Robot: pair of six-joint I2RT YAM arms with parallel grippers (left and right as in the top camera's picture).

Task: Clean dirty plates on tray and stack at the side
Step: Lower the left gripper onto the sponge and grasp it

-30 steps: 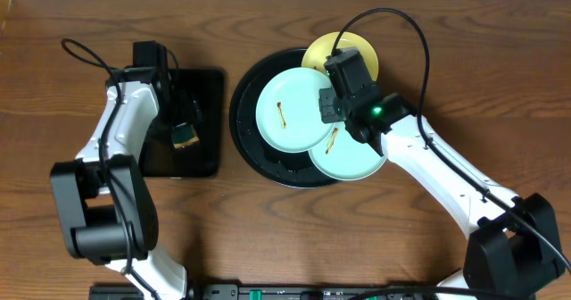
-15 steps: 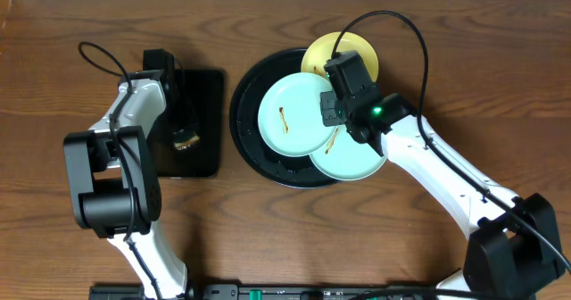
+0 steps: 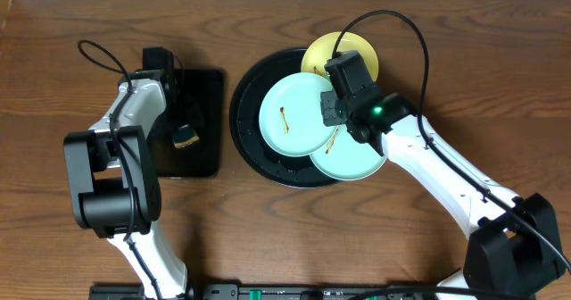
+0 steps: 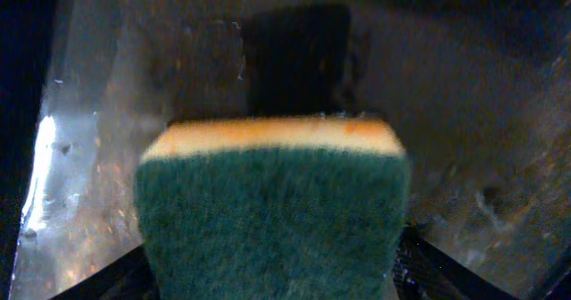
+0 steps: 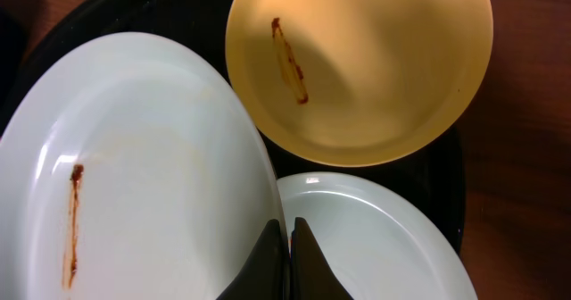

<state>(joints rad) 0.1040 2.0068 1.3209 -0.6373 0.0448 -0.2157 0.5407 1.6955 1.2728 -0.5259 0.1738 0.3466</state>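
The round black tray [image 3: 245, 121] holds three plates. My right gripper [image 3: 328, 105] is shut on the right rim of a mint-blue plate [image 3: 293, 113] with a brown smear; the right wrist view shows the rim pinched between the fingers [image 5: 287, 237] and that plate [image 5: 134, 175] raised over the others. A second mint-blue plate [image 3: 352, 162] lies under it, also in the right wrist view [image 5: 375, 237]. A smeared yellow plate [image 3: 323, 52] sits at the tray's far edge, also in the right wrist view [image 5: 357, 68]. My left gripper [image 3: 185, 137] is part open around a green-and-yellow sponge [image 4: 272, 211].
A rectangular black tray [image 3: 203, 86] lies left of the round tray, wet and shiny in the left wrist view [image 4: 107, 95], with the sponge over it. Bare wood tabletop [image 3: 294, 237] lies in front and to both sides.
The left arm swung its elbow forward between the earliest frame and now, with the sponge staying about in place. The right arm and plates have not moved.
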